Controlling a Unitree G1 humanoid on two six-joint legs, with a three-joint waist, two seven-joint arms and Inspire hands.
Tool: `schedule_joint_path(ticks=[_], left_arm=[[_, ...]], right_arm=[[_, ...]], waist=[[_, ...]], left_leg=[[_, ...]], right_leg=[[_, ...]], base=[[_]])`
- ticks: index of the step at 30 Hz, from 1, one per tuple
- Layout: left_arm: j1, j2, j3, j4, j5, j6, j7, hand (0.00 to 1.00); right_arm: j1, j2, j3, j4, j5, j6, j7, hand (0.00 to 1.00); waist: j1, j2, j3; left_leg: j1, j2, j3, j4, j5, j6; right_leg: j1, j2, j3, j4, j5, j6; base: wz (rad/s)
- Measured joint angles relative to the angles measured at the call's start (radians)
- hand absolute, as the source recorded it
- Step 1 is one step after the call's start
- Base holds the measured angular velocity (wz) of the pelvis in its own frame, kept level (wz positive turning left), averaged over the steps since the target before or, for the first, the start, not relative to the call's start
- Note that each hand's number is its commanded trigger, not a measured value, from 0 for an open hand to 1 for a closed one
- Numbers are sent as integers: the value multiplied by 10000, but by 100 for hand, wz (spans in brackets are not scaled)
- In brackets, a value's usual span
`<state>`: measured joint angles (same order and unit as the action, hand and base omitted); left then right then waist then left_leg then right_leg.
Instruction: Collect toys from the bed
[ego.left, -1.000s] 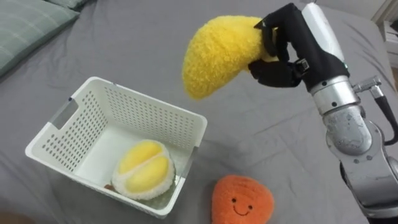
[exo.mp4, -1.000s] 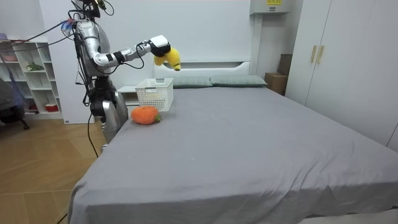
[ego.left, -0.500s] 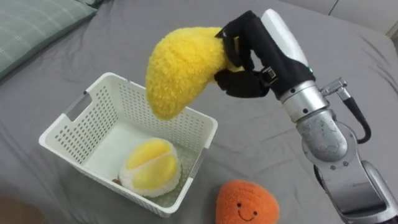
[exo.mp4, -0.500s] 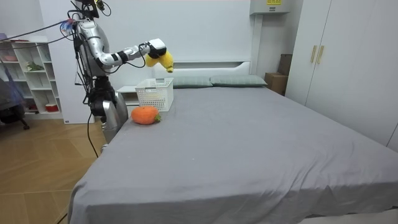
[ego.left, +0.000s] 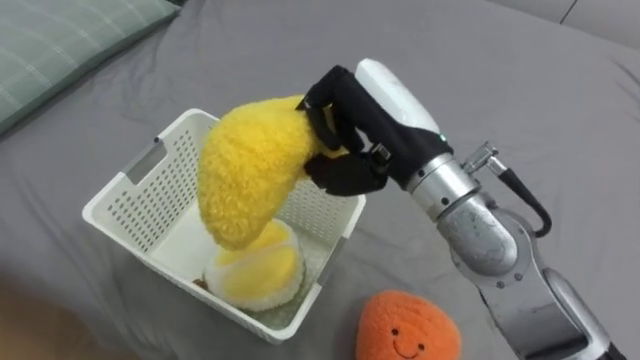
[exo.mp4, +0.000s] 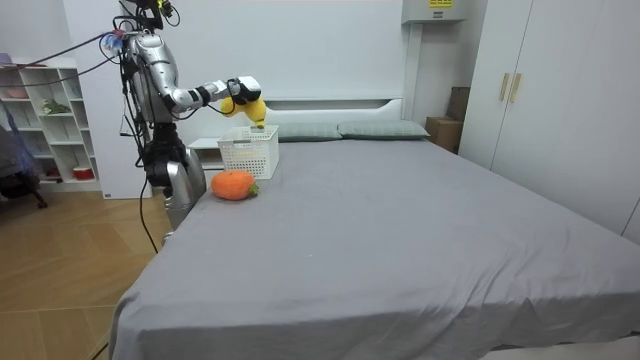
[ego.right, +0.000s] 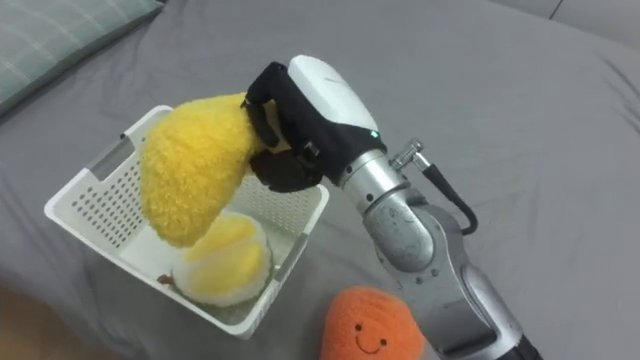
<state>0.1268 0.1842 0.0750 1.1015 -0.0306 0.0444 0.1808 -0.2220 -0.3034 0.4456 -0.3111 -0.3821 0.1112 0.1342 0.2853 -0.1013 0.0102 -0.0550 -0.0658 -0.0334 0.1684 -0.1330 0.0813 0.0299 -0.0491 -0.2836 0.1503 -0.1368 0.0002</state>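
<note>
Above the white basket (ego.left: 150, 195): yellow plush toy (ego.left: 245, 185), hanging over the opening.
Your right hand (ego.left: 345, 140): fingers curled tight round the toy's upper end.
Inside the basket: round yellow-and-white plush (ego.left: 255, 272), directly below the toy.
Beside the basket: orange plush (ego.left: 408, 328), lying on the grey bed (ego.left: 500, 90).
Your stance: at the bed's side, near the pillow (ego.left: 60, 40).

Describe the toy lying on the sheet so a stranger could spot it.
On the grey bed stands a white lattice basket. Beside it on the sheet sits a round orange plush toy with a smiling face. Its neighbours are yellow: a halved-fruit toy inside the basket, a fuzzy toy held over it in the right hand.
</note>
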Motion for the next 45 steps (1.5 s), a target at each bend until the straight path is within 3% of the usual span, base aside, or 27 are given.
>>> schedule_joint_path(ticks=[2, 3, 4, 7, 9, 24, 45], left_arm=[[-116, 4, -2, 0, 39, -5, 2, 0], [-183, 4, -1, 0, 40, -6, 4, 0], [-235, 4, 3, -4, 46, -6, 25, 0], [-261, 4, 7, -23, 250, -7, 47, 0], [-267, 4, 6, -29, 269, -7, 47, 0], [-143, 33, 23, -34, 919, -2, 50, 0], [-17, 34, 108, -44, 1106, -4, 82, 0]], right_arm=[[0, 69, 141, 49, 38, -4, 0, 100], [1, 113, 190, 160, 66, -4, 0, 93], [2, 152, 232, 264, 52, -4, 0, 71], [1, 406, 244, 558, 47, -8, 5, 40], [2, 533, 245, 805, 0, -3, 69, 1], [39, 696, 243, 1095, -250, 127, 879, 0], [51, 682, 22, 1096, -490, 115, 870, 0]], waist=[[159, -24, 10], [213, -32, 14], [251, -35, 26], [261, -29, 56], [237, -28, 58], [226, -98, 14], [175, -34, 57]], left_leg=[[28, -2, -4, -5, 2, 2], [81, -5, -7, -20, 1, 2], [112, -6, -35, -31, 1, 2], [146, -10, -77, -24, 0, 4], [136, -10, -96, -34, -10, 8], [155, -22, -96, 51, -19, 13], [145, -26, -102, 7, -20, 13]], right_leg=[[30, -9, -48, -9, -1, 1], [84, -12, -92, -13, -1, 3], [121, -17, -152, -12, -3, 4], [176, -19, -177, -12, -3, 5], [208, -30, -176, -10, -4, 6], [207, -16, -176, -3, -4, 7], [212, -16, -175, -4, -4, 7]], base=[[2], [0], [4], [3], [0], [0], [0]])
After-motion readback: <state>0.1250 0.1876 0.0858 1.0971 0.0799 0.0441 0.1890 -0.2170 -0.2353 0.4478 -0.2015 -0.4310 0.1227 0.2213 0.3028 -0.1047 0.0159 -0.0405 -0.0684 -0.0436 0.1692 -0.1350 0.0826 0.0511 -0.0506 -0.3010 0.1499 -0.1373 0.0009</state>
